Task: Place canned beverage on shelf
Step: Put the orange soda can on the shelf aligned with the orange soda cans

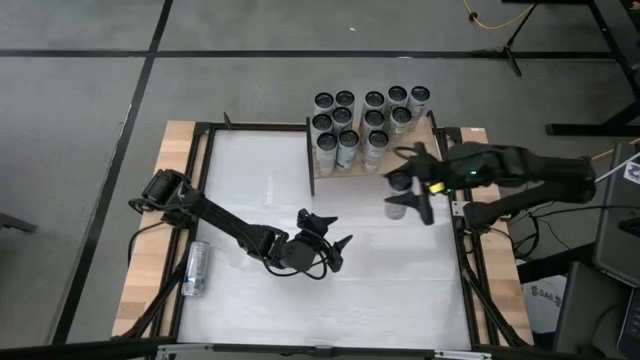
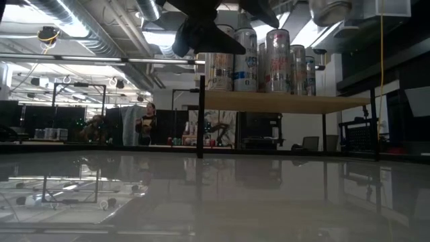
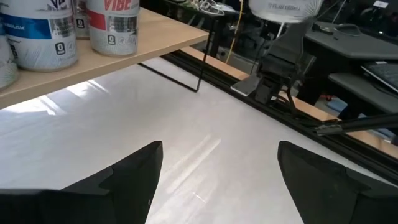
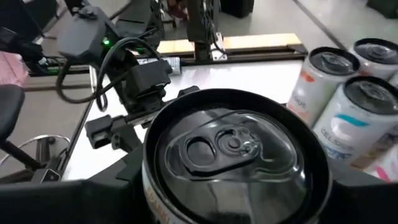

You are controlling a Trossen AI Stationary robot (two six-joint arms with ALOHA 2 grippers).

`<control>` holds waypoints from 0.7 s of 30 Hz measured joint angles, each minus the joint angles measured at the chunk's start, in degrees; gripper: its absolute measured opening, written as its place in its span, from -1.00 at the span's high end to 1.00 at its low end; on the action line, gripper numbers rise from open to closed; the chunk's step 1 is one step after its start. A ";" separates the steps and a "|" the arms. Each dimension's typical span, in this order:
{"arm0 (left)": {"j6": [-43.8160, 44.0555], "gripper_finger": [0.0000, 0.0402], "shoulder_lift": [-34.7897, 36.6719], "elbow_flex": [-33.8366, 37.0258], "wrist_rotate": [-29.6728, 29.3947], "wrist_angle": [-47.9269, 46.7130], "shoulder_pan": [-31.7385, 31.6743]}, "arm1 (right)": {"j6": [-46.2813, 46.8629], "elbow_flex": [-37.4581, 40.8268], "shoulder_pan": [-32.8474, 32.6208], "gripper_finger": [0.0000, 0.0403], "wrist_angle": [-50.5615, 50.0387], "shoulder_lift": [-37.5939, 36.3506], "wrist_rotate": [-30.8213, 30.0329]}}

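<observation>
The shelf (image 1: 372,165) is a pale wooden board on black posts at the table's far side, with several upright cans (image 1: 362,118) standing on its top. My right gripper (image 1: 408,186) is shut on a silver canned beverage (image 1: 399,181), just off the shelf's near right corner. In the right wrist view the can's pull-tab top (image 4: 230,149) fills the picture. In the low view the can's bottom (image 2: 329,9) hangs above shelf level. My left gripper (image 1: 328,240) is open over mid-table, with nothing between its fingers (image 3: 134,180). My right gripper pinches the can's side wall (image 4: 151,198) between its two fingers, a little below the top rim. The fingers come roughly level from the table's right side. The can is upright, top up, lifted clear of table and shelf.
One more can (image 1: 196,268) lies on its side at the table's left edge, beside the wooden strip (image 1: 140,280). The shelf's black posts (image 2: 200,117) stand on the white tabletop (image 1: 260,190). A person (image 2: 145,124) is in the room far behind the table.
</observation>
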State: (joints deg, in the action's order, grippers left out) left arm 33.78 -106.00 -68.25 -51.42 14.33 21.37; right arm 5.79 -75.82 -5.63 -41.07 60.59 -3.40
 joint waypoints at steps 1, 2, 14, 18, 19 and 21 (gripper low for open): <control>0.00 -0.56 0.00 0.00 -0.04 -0.13 0.00 | -0.18 1.68 0.00 -0.22 0.73 -1.82 0.12; 0.00 -0.56 0.00 0.00 -0.07 -0.32 -0.04 | -0.30 4.02 0.00 -0.22 1.96 -3.80 0.66; 0.14 -0.56 0.00 0.00 -0.05 -0.03 -2.13 | -0.26 45.24 0.00 -0.23 48.57 -17.72 15.28; 0.17 -0.56 0.00 0.00 1.36 0.22 -3.20 | -0.31 50.67 0.02 -0.23 51.61 -15.77 16.41; 0.17 -0.56 0.00 0.00 2.01 0.22 -3.50 | -0.31 51.35 0.02 -0.23 51.30 -15.33 16.48; 0.34 -0.56 0.00 0.00 3.39 0.26 -4.15 | -0.80 52.03 0.01 -0.23 51.53 -14.04 16.54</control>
State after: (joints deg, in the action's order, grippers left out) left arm 34.12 -106.00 -68.25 -48.03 14.59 17.22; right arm 4.99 -23.79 -5.62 10.46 46.54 13.14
